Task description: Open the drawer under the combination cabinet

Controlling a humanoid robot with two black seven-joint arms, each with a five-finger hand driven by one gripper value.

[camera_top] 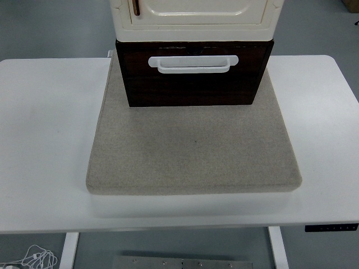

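1. You see the white surface (45, 140) from above, its near edge at the bottom of the head view.
2. A grey-beige felt mat (193, 151) lies flat in the middle of the surface, and it covers most of the central area.
3. On the far part of the mat stands the combination cabinet (193, 17). Its upper part is cream-coloured with a door panel, and only its lower portion is inside the picture.
4. At the left side of this door you can see a small brown handle (136, 7), cut by the top edge of the picture.
5. Directly under the cream part sits the drawer (193, 84), dark brown, with its front facing you. The front is in line with the body of the cabinet, so the drawer looks closed.
6. On the upper part of the drawer front there is a white pull handle (193, 63), wide and horizontal, and nothing is touching it.
7. Neither robot hand is inside the picture, so you cannot tell the state of the fingers, whether released, clenched or grasping something.
8. Under the near edge of the surface you see white legs, a control panel (331, 227) at the right, and a white cable (36, 259) on the floor at the bottom left.
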